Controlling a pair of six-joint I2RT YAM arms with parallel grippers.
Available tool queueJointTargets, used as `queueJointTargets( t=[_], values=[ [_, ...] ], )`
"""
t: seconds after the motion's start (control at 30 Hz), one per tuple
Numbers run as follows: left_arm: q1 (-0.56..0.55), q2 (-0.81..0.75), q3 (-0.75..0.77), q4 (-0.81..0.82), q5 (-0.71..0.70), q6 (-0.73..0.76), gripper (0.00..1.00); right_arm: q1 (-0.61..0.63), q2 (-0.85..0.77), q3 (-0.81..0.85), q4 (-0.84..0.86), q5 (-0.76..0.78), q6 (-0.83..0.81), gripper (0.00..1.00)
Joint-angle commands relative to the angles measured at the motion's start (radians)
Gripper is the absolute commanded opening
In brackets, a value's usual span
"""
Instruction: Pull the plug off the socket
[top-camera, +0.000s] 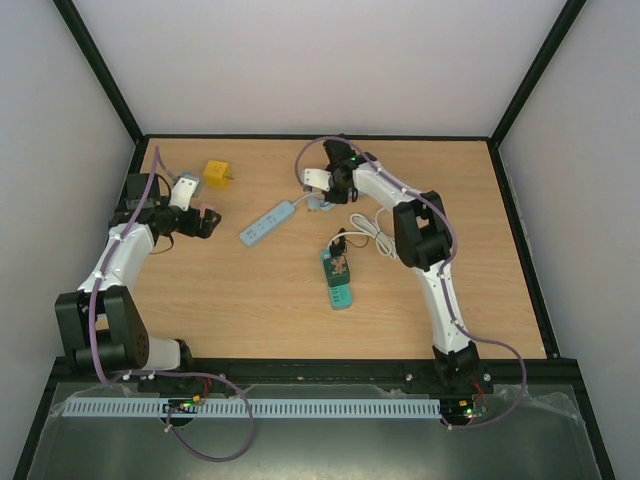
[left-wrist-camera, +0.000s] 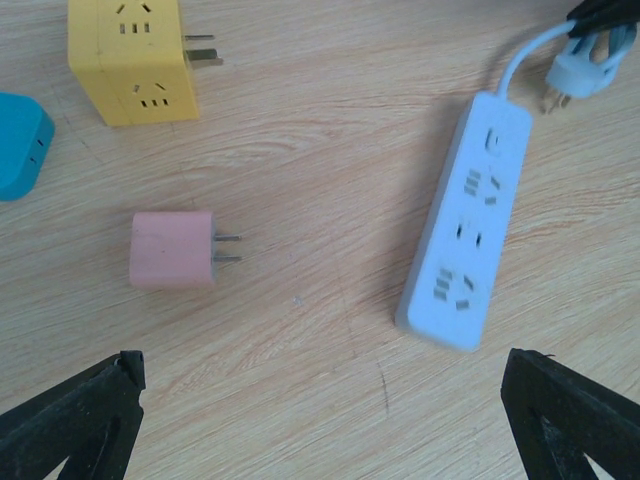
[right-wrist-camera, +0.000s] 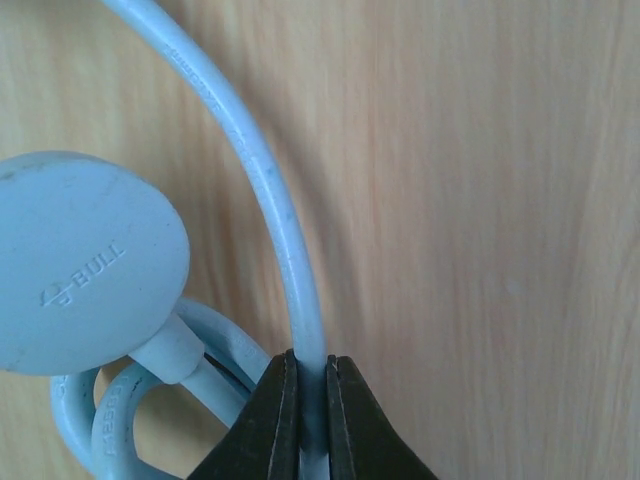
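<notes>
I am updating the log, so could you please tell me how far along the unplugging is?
Done, it seems: the pink plug lies apart from the power strip, prongs bare, and nothing is plugged into that strip. In hand: the right tool is shut on the strip's cable; the left tool hangs open, holding nothing. Left: probably only releasing the cable.

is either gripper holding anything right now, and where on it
The right gripper is shut on the pale blue cable, pinching the cord itself beside its round plug, not the plug body. The left gripper is open, holding nothing.
</notes>
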Motion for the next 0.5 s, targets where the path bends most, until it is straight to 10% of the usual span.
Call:
queueJointTargets(
  t=[0.0,0.47],
  values=[
    [0.002,-0.006,-0.016,-0.006,0.025,0.004,1.00,-0.071,0.009,0.030,-0.034,0.025,-0.008,0.06],
    [0.002,-0.015,-0.025,-0.006,0.059,0.010,1.00,-0.302,-0.078,-0.134,-0.025,0.009,-0.054,0.07]
  ],
)
